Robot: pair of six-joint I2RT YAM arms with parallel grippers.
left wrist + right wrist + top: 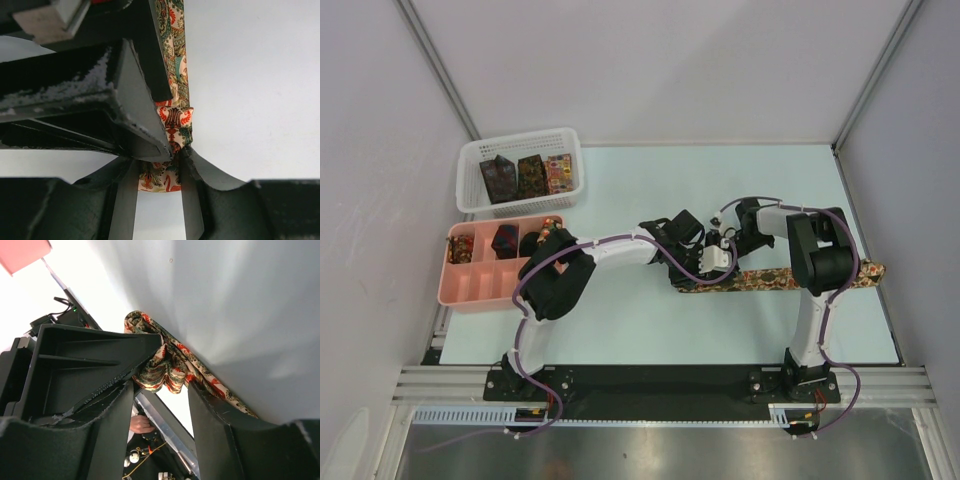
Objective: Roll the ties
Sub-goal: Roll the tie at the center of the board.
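Tie [175, 122] printed cloth; tray [470, 285] matt plastic.

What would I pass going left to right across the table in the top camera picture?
First the pink tray → then the patterned tie, stretched flat. The white basket sits behind the tray on the same side, so it has no clear place.

Pale table [650, 320] here. On it sit a white mesh basket [470, 165], a pink tray [470, 292] and one long patterned tie [770, 280].
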